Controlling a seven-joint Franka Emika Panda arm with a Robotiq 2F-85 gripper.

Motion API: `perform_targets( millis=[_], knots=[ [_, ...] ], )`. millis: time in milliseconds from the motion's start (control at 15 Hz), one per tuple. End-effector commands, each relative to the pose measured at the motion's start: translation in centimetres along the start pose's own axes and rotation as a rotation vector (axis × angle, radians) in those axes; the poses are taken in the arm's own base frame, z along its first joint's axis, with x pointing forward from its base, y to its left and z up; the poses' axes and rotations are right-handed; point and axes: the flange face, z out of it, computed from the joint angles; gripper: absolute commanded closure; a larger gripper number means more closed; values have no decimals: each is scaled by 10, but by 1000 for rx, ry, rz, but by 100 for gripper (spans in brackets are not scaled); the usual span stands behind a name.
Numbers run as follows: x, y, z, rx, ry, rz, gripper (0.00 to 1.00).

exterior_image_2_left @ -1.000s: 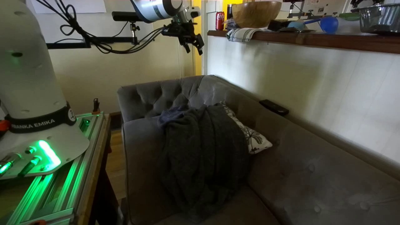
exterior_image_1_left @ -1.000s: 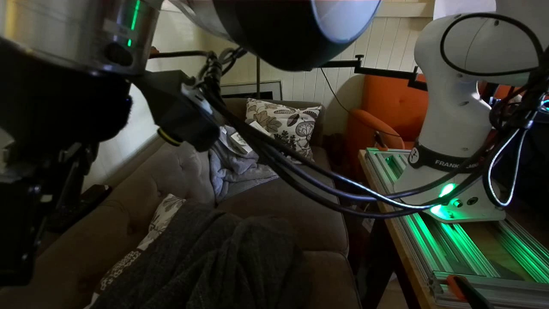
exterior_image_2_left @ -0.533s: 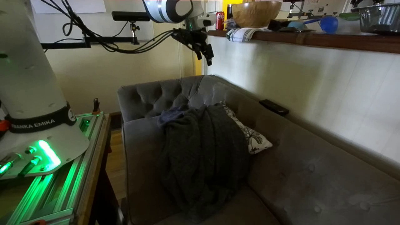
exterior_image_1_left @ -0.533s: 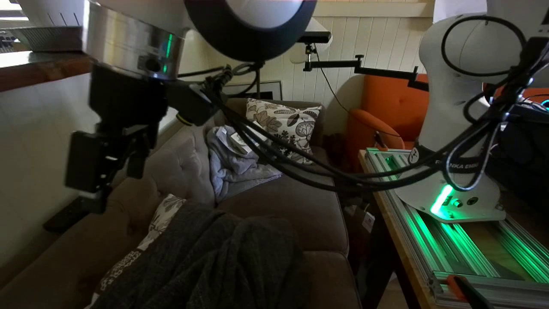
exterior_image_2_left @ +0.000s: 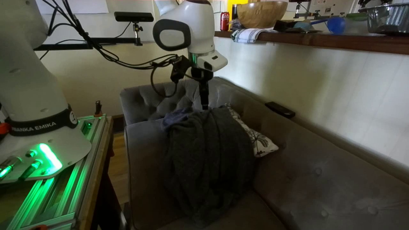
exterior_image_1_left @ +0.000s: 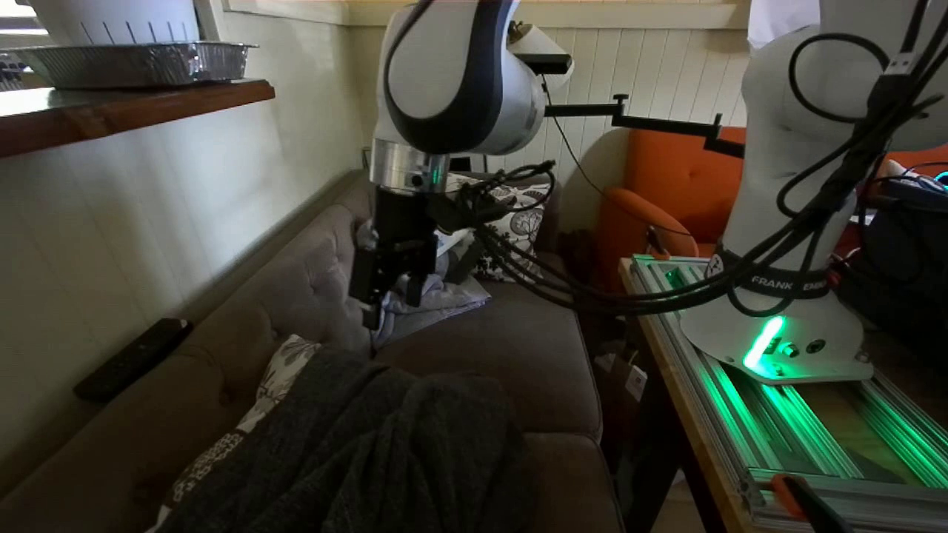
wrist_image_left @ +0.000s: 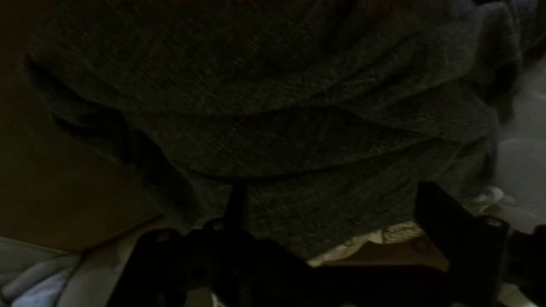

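In an exterior view the gripper [exterior_image_1_left: 391,309] hangs above the couch [exterior_image_1_left: 496,355], dark grey blanket [exterior_image_1_left: 400,444] at its 6 o'clock. In an exterior view, patterned pillow [exterior_image_2_left: 262,144] around the gripper's 4 o'clock. Wrist view's super dark, but the fingers [wrist_image_left: 435,209] are spread wide, blanket up at 12.

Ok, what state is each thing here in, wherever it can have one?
Tool: open, holding nothing
Dark blanket: rumpled, lying on the sofa
Cushion by the blanket: partly covered
Base light: lit green
Red can: upright; open or sealed, can't tell
Wooden bowl: upright
Striped towel: partly hanging over the shelf
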Motion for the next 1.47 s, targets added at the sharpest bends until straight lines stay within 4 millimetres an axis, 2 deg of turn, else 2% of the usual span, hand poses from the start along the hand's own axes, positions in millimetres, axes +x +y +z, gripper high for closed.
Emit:
perform_targets(
  millis=[0, 200, 267, 467, 667, 733, 800, 933, 1133, 1400],
  knots=[
    [-3, 11, 2, -5, -7, 20, 0],
    [-6, 13, 2, -3, -10, 30, 0],
    [10, 19, -1, 23, -18, 91, 0],
    [51, 90, -3, 49, -52, 271, 0],
    [74, 170, 8, 63, -95, 442, 0],
    [77, 190, 14, 71, -116, 497, 0],
    [78, 210, 26, 76, -141, 552, 0],
    [76, 227, 48, 107, -199, 653, 0],
    [71, 230, 96, 162, -258, 801, 0],
    [72, 236, 163, 204, -252, 1014, 0]
  ],
)
